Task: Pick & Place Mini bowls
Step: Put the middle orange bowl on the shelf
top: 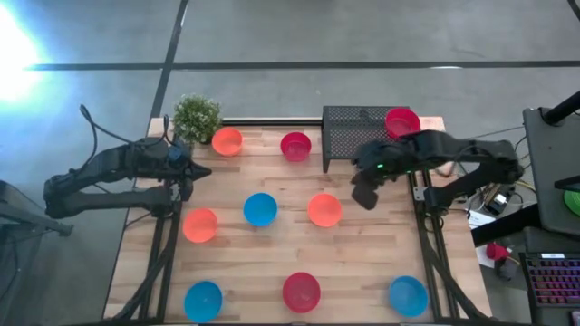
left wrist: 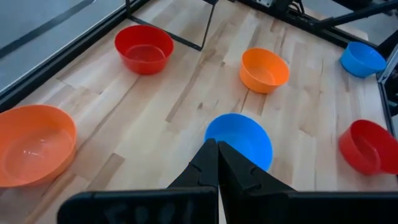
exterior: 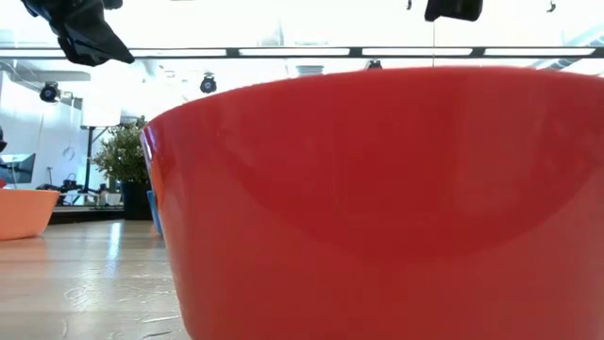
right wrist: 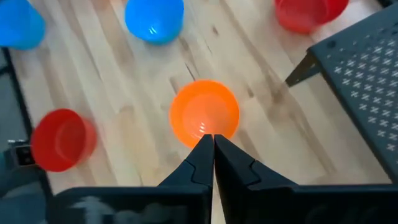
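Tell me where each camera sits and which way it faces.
High: overhead, looking down on table; both arms show.
Low: table height, behind red bowl; arm parts at top.
Left wrist: toward blue bowl; shut left end effector.
Right wrist: toward orange bowl; shut right end effector.
Both wrist views show this orange bowl.

A pale wooden counter [top: 263,263] lies below my left hand [top: 201,171]. Near that hand, toward the counter's far corner, stands a small green potted plant [top: 197,116], leafy, in a dark pot. Near my right hand [top: 365,194], on its far side, sits a black box of perforated metal [top: 349,136] at the counter's back edge. Well out past my right hand, off the counter, a keyboard [top: 553,281] with coloured backlit keys lies on a dark surface. Grey floor [top: 362,32] crossed by dark lines stretches beyond the counter.
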Available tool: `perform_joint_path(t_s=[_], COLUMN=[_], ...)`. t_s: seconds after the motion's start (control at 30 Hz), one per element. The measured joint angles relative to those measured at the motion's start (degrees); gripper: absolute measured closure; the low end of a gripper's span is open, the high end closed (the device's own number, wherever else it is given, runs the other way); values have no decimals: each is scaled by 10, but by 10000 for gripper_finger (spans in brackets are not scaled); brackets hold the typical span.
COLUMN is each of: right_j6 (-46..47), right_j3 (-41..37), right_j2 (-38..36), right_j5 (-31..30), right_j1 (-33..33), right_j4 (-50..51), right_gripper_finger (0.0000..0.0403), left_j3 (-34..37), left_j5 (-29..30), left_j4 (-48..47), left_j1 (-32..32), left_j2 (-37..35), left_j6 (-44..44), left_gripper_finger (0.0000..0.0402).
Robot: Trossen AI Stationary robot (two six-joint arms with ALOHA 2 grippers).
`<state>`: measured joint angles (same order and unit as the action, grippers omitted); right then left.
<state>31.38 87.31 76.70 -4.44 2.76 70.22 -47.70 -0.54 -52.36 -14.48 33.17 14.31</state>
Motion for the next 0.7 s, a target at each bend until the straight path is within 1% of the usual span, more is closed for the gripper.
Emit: perform_joint_path(t_s=[0.2,0.53,0.7], right_j6=[29,105,106], right_j3=[0,0,-9], right_j2=[58,143,193], right_j5=[2,15,14], right_j1=[0,-6,-21], right_j4=[0,10,20], right_gripper_finger=[352,259,234], left_j3=[0,0,0], left_j5=[0,-1,-1], left_j4=[0,-1,-1], left_j1=[0,0,0], left_j2=[0,0,0], left_j6=[-11,-22,-22], left_gripper_finger=[402,402,402])
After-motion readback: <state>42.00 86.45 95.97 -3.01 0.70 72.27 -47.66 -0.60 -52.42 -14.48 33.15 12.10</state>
